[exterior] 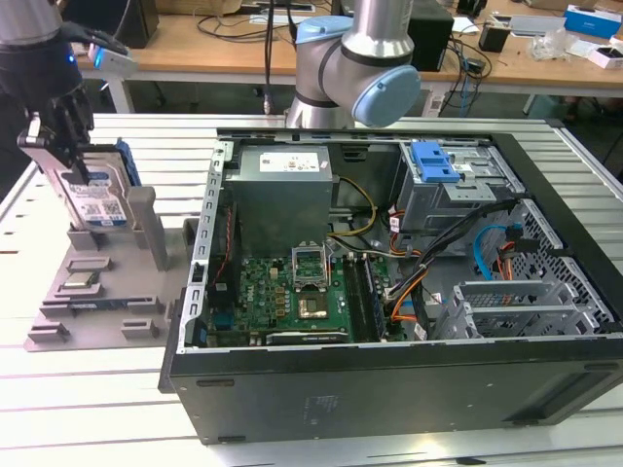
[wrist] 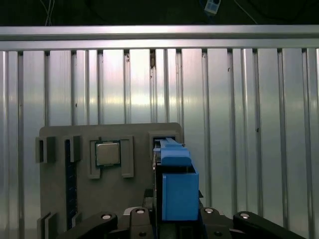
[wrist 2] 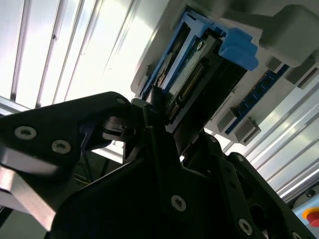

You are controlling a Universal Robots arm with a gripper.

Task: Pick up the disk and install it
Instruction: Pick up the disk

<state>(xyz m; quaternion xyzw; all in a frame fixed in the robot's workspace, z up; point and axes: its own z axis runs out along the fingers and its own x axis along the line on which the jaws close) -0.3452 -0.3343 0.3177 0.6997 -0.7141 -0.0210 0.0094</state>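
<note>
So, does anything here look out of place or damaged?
Nothing stands out. The disk stands on edge at the grey holder, the gripper at its top, and the open computer case looks intact.

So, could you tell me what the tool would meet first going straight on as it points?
Probably the disk, standing upright in the grey holder directly beneath the tool; contact is hard to judge.

disk [exterior: 86,190] silver, white-blue label [exterior: 99,208], bright blue carrier [wrist: 177,191]; gripper [exterior: 70,146] black; fixture tray [exterior: 109,292] grey; table [exterior: 97,413] ribbed silver; motherboard [exterior: 277,287] green.
</note>
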